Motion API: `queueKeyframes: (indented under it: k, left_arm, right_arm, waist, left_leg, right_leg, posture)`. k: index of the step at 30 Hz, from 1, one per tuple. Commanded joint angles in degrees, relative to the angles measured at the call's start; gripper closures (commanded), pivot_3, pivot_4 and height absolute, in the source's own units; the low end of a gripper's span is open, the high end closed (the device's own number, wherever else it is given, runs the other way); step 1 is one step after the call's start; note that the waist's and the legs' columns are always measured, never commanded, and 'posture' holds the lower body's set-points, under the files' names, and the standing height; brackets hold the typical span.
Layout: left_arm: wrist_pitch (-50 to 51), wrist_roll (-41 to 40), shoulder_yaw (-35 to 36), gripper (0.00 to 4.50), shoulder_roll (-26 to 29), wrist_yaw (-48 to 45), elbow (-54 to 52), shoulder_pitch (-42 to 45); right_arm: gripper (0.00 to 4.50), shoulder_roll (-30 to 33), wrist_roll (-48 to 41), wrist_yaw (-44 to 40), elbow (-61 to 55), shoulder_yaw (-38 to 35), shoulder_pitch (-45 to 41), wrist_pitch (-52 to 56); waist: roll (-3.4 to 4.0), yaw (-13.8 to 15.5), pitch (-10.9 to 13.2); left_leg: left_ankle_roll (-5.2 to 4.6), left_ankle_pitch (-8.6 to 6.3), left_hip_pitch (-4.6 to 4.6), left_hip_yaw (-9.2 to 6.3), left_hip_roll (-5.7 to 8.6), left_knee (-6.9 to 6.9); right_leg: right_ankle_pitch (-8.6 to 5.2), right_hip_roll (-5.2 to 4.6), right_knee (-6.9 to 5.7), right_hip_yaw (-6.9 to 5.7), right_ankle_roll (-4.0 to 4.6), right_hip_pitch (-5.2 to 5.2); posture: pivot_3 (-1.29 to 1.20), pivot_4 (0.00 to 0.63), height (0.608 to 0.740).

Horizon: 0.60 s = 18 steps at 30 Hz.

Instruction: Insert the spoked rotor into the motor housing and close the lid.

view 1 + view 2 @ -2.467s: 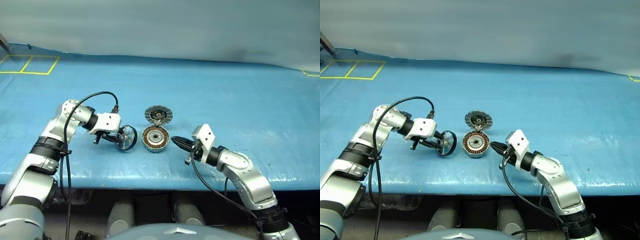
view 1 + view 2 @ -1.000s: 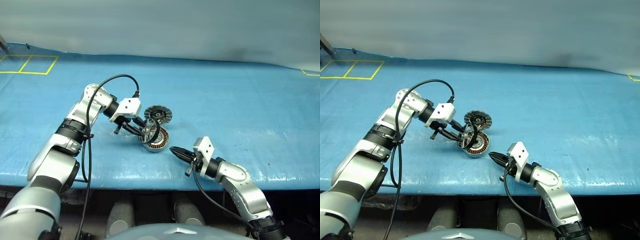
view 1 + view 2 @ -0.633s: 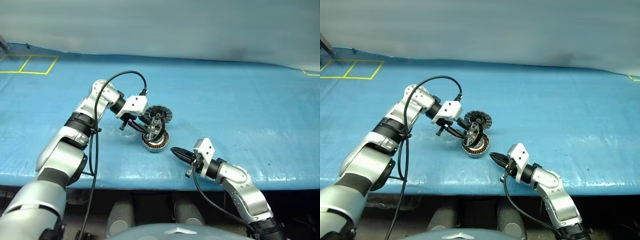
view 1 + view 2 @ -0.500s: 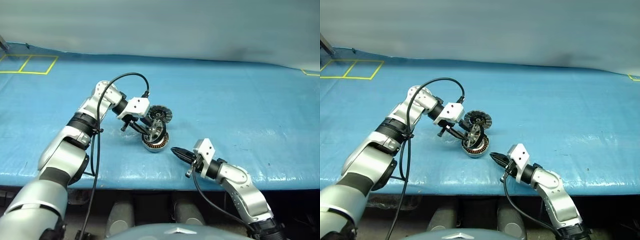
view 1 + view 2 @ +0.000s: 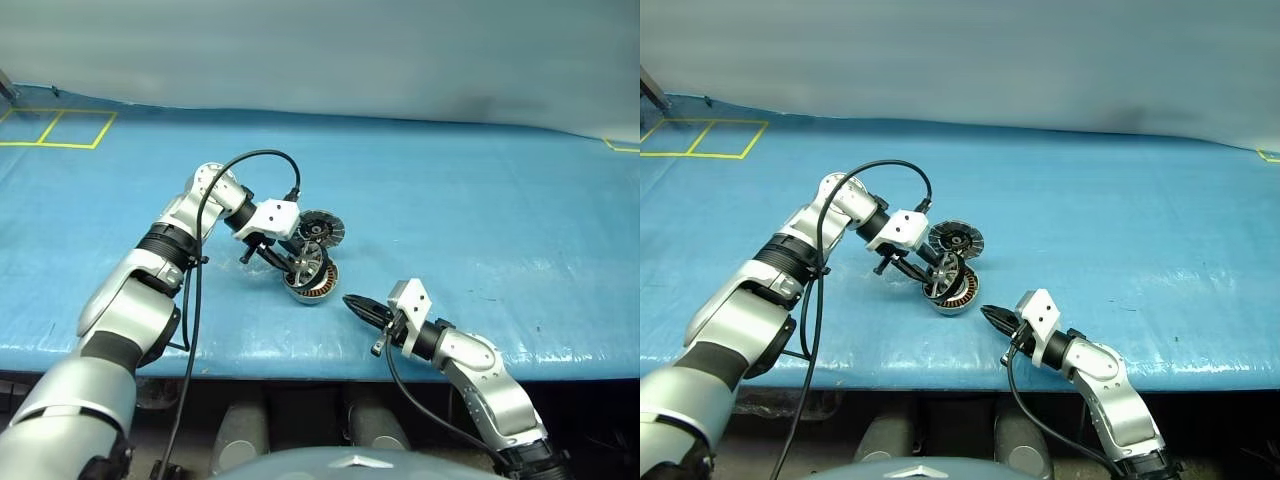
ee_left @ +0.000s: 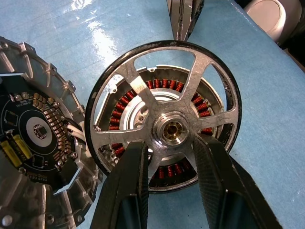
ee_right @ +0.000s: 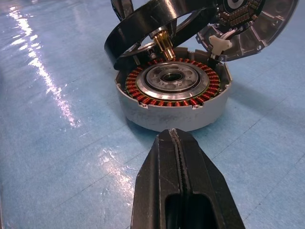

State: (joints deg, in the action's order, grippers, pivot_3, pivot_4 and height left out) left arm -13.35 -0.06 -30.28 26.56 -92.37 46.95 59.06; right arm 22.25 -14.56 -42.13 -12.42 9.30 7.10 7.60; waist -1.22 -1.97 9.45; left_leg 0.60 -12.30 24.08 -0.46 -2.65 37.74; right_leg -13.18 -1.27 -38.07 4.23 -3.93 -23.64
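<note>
My left gripper (image 6: 169, 167) has its jaws partly open and clamped on the spoked rotor (image 6: 164, 107), which hangs tilted just above the motor housing (image 7: 172, 95), near edge low. If I let go at this slant, I expect its brass shaft to miss the hub bore and the rim to jam on the windings. My right gripper (image 7: 180, 183) is fully closed on nothing, near the housing, and the lid (image 5: 318, 228) lies open behind.

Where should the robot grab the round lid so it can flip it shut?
Probably the lid's far rim, coming from behind, the side away from the motor housing. It stands open at a tilt, joined to the housing at its near edge, so lifting the far edge would likely swing it over. The notched rim gives fingers an edge.
</note>
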Motion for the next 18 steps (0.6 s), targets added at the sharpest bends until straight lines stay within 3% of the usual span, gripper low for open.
queueKeyframes:
  k: [1,18]
  left_arm:
    - [-0.91,0.17,0.01,3.39,-0.29,-0.13,0.35,1.91]
    - [-2.3,1.23,-1.27,3.39,-1.11,-0.13,1.86,3.88]
  right_arm:
    - [4.5,-0.16,-0.44,0.07,-0.98,-0.77,0.01,-1.78]
    - [4.5,-0.65,-0.19,0.76,-0.3,-0.64,0.25,-2.95]
  waist:
    - [0.0,0.0,0.0]
    - [-0.01,0.0,0.0]
  left_leg:
    - [0.0,0.0,0.0,0.0,0.0,0.0]
    - [0.0,0.0,0.02,-0.02,0.0,0.0]
  right_leg:
    - [0.0,0.0,0.0,0.0,0.0,0.0]
    - [0.0,0.0,0.0,-0.01,0.0,0.0]
  posture:
    - [0.0,0.15,0.74]
    - [0.0,0.15,0.74]
